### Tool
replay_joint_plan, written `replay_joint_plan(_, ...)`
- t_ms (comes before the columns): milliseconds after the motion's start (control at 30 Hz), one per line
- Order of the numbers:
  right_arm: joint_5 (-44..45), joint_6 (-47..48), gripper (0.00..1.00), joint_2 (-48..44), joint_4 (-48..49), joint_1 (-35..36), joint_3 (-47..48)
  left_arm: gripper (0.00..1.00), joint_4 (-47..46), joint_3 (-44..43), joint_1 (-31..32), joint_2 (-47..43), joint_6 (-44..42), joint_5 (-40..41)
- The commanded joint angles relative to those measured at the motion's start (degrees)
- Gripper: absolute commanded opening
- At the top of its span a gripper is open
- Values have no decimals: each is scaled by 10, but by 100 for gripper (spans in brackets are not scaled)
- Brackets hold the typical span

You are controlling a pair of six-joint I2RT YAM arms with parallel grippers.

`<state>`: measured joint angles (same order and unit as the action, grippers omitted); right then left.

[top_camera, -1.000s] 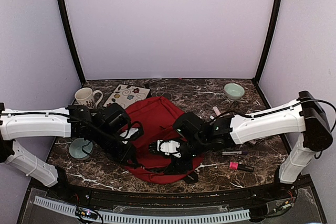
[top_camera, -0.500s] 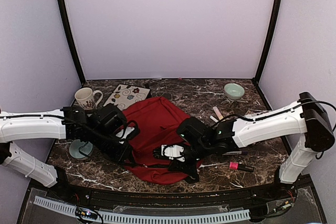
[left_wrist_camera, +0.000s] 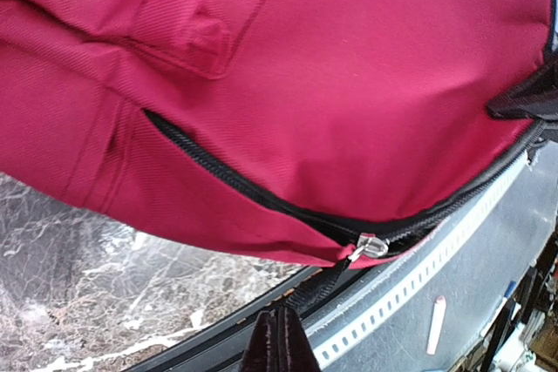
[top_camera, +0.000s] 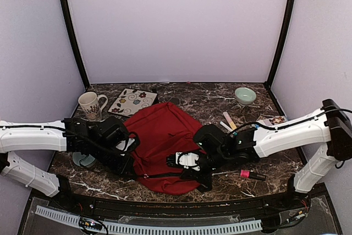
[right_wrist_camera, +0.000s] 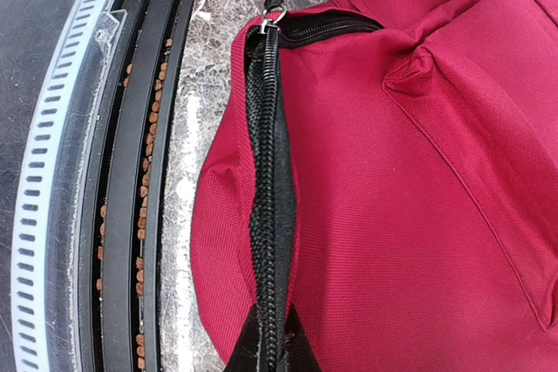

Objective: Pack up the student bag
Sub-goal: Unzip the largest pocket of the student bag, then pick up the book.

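Observation:
The student bag (top_camera: 162,133) is a dark-red backpack lying flat mid-table between both arms. In the left wrist view its main zip runs along the near edge to a silver slider (left_wrist_camera: 370,247). A black zip pull (left_wrist_camera: 327,289) leads from the slider into my left gripper (left_wrist_camera: 272,341), which is shut on it. From above, the left gripper (top_camera: 131,168) sits at the bag's near-left corner. My right gripper (right_wrist_camera: 272,346) is shut on the bag's black zip band (right_wrist_camera: 266,172), at the near-right edge (top_camera: 190,173). The slider (right_wrist_camera: 268,19) lies at the far end of that zip.
A mug (top_camera: 92,103) and a flowered notebook (top_camera: 132,100) lie back left. A green bowl (top_camera: 245,95) stands back right. A teal dish (top_camera: 82,159) sits under the left arm. Pens (top_camera: 228,119) and a pink marker (top_camera: 252,174) lie right. The perforated rail (right_wrist_camera: 52,172) borders the near edge.
The right gripper has closed on the zip band. Both arms have drawn slightly apart, and the bag lies where it was.

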<state>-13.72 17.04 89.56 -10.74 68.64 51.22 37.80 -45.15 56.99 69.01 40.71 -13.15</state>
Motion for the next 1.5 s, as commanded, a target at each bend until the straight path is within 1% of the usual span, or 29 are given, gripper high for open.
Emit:
replay_joint_plan(0,16,-12,0,-17,-22,1,-20,0,83,22,-7,-13,21,50)
replay_joint_plan(133,28,-21,0,-18,-11,1,-22,0,81,20,-7,-12,24,50)
replay_joint_plan(233,50,-46,0,-11,-12,-1,-13,0,61,13,-7,-10,15,39)
replay_joint_plan(300,53,-59,1,-8,-18,-2,-3,3,53,2,-7,-8,5,37)
replay_joint_plan(367,50,-68,11,-15,-19,-5,6,6,47,-13,-7,-8,-7,40)
replay_joint_plan(400,51,-71,18,-23,-14,-6,8,10,44,-21,-6,-8,-14,43)
replay_joint_plan(467,63,-82,29,-43,-1,-11,13,20,35,-37,-5,-13,-32,47)
replay_joint_plan(567,81,-89,50,-73,1,-28,25,38,34,-65,-3,-17,-65,64)
replay_joint_plan(633,99,-89,58,-100,-8,-40,33,51,37,-93,-3,-13,-94,76)
replay_joint_plan(667,106,-90,61,-112,-13,-46,37,57,40,-107,-3,-8,-105,83)
replay_joint_plan(767,133,-96,63,-154,-26,-60,37,73,43,-155,-3,14,-142,103)
replay_joint_plan(833,191,-124,68,-178,-25,-72,27,84,23,-177,-4,35,-167,117)
replay_joint_plan(900,251,-179,70,-194,-27,-95,19,98,-16,-186,-4,53,-189,131)
replay_joint_plan(1000,296,-284,70,-209,-51,-156,14,99,-83,-194,-5,88,-218,143)
replay_joint_plan(1033,307,-322,70,-211,-67,-177,15,99,-98,-201,-7,102,-223,146)
replay_joint_plan(1100,334,-367,70,-211,-105,-208,20,99,-111,-228,-11,136,-237,135)
replay_joint_plan(1200,366,-433,70,-192,-186,-257,46,98,-87,-289,-11,190,-269,142)
replay_joint_plan(1300,375,-527,72,-172,-270,-325,72,98,-66,-340,-12,230,-316,144)
replay_joint_plan(1367,365,-604,73,-180,-306,-371,67,97,-61,-365,-13,251,-348,141)
replay_joint_plan(1467,347,-729,74,-219,-327,-420,38,96,-65,-394,-24,271,-373,124)
